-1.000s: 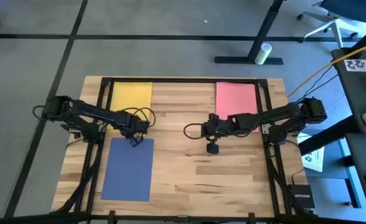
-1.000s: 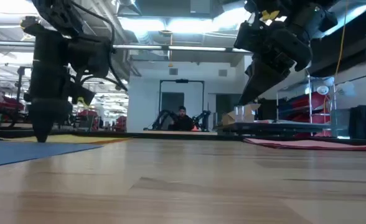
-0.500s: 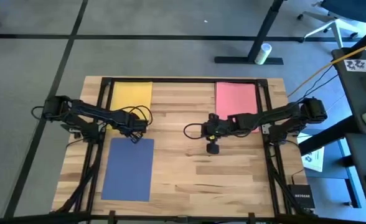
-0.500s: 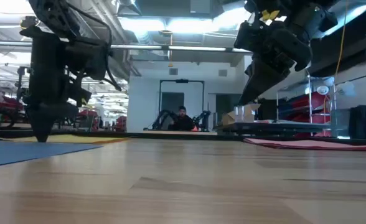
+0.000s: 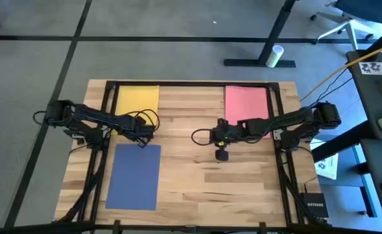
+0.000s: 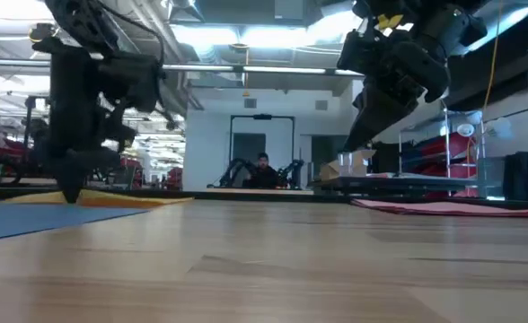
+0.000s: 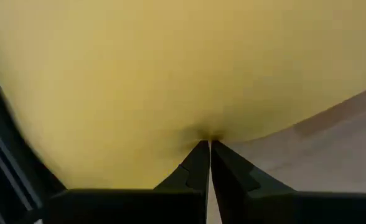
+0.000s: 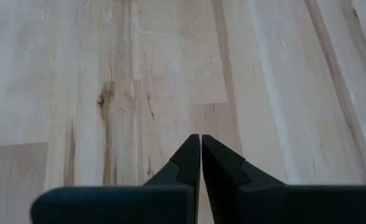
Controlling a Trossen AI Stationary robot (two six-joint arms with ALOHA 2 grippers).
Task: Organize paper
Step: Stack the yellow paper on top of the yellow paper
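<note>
The left tool (image 7: 209,144), closed, pinches the yellow sheet's (image 5: 138,99) near edge (thin, floppy, best slid along the tabletop (image 5: 197,182)).

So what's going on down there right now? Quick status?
Left gripper shut, tips on the yellow sheet near its edge. Right gripper shut over bare table. Blue sheet and pink sheet lie flat. Nothing blocking.

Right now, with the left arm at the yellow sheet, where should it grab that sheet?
Take the yellow sheet at its near edge, coming from the table's middle. It is raised a little off the table there, and the left gripper, fingers together, already sits at that edge, where the left wrist view shows the paper dimpling. The blue sheet lies just beyond, so stay shallow.
</note>
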